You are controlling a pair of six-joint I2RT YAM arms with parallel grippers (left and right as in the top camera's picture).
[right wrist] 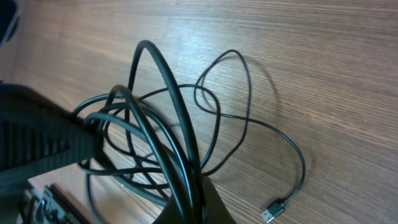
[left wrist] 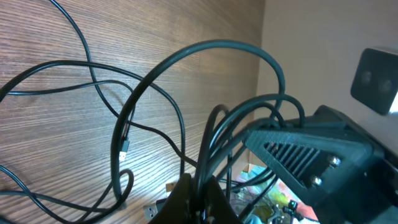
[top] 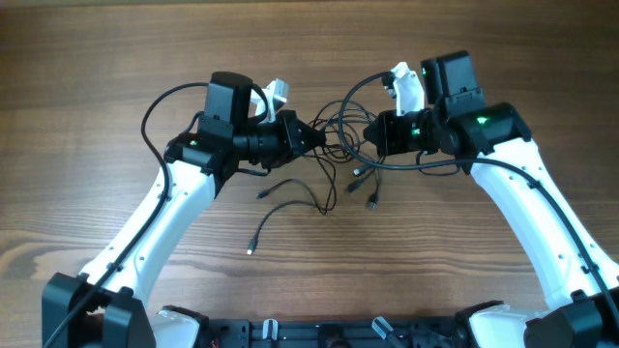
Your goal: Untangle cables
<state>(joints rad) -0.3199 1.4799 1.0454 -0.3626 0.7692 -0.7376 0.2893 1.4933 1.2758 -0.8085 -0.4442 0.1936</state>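
Thin black cables with small plug ends (top: 343, 135) sit in a loose tangle on the wood-grain desk (top: 97, 58), between the 2 arms. The left end effector (top: 316, 138) is clamped together on strands at the tangle's left side. The right end effector (top: 371, 135) is clamped on strands at its right side. Loops arch up off the desk between them. Loose ends trail toward the near edge, and 1 plug (top: 251, 249) lies well apart from the bundle.

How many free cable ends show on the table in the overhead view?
5. One cable end lies alone, lowest in the picture; one sits near the left claw; three lie close together just under the bundle. Others may be hidden in the bundle.
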